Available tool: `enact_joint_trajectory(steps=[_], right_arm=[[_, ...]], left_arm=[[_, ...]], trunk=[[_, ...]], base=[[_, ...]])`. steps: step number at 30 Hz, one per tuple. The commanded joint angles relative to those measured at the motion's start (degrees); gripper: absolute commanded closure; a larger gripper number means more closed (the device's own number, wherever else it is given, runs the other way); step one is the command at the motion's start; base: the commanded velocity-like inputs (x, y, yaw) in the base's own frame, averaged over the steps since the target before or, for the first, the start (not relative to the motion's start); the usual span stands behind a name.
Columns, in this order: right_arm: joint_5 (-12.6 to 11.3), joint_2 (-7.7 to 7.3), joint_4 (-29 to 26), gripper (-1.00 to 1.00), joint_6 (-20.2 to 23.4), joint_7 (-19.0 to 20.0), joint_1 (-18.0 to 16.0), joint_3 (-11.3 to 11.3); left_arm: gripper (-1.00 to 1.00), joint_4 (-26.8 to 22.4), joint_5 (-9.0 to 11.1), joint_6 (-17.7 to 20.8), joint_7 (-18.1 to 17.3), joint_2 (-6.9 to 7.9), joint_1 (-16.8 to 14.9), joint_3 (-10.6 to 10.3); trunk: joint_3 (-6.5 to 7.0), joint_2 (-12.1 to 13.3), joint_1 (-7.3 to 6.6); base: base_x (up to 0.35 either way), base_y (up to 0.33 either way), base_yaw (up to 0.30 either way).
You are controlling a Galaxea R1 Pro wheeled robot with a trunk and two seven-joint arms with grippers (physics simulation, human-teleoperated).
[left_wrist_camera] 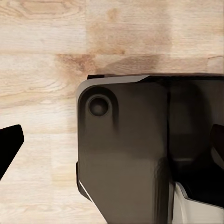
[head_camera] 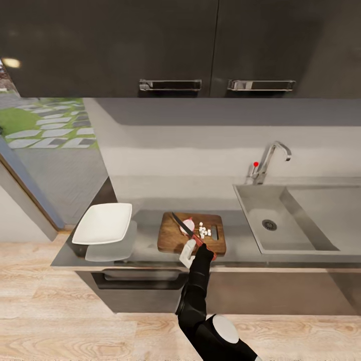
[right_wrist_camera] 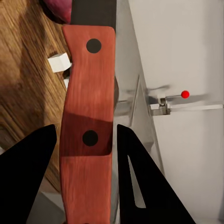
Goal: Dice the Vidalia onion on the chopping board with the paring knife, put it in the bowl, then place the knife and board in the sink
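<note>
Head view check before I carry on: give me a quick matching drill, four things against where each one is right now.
Things:
1. paring knife
2. diced onion
3. bowl
4. sink

Places:
A. at the counter's left end
B. holding nothing
C. in the right gripper, blade over the board
D. scattered on the chopping board

Pairs: 1-C, 2-D, 3-A, 4-B

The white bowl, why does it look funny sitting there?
The bowl sits at the countertop's left end, tilted and apparently raised, with a pale reflection beneath it. Otherwise nothing stands out: diced onion lies on the chopping board.
</note>
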Motion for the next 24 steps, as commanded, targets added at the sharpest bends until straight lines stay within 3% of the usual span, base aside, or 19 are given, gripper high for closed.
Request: enact_joint_trajectory(steps=[1, 17, 24], right_arm=[[-0.1, 0.00, 0.0, 1.00, 0.3, -0.3, -0.1, 0.1], [-0.1, 0.00, 0.0, 1.00, 0.3, -0.3, -0.1, 0.1], [0.0, 0.00, 0.0, 1.00, 0.3, -0.4, -0.1, 0.1]], left_arm=[[-1.00, -0.1, 0.1, -0.1, 0.1, 0.02, 0.0, -0.1], [-1.00, -0.1, 0.1, -0.1, 0.1, 0.02, 0.0, -0.1], [-1.00, -0.1, 0.1, -0.1, 0.1, 0.02, 0.0, -0.1]], trunk=[[-0.19, -0.1, 0.03], [-1.65, -0.1, 0.03], [-1.70, -0.1, 0.03]], base=[[0.000, 0.000, 0.000], [0.000, 0.000, 0.000], [0.000, 0.000, 0.000]])
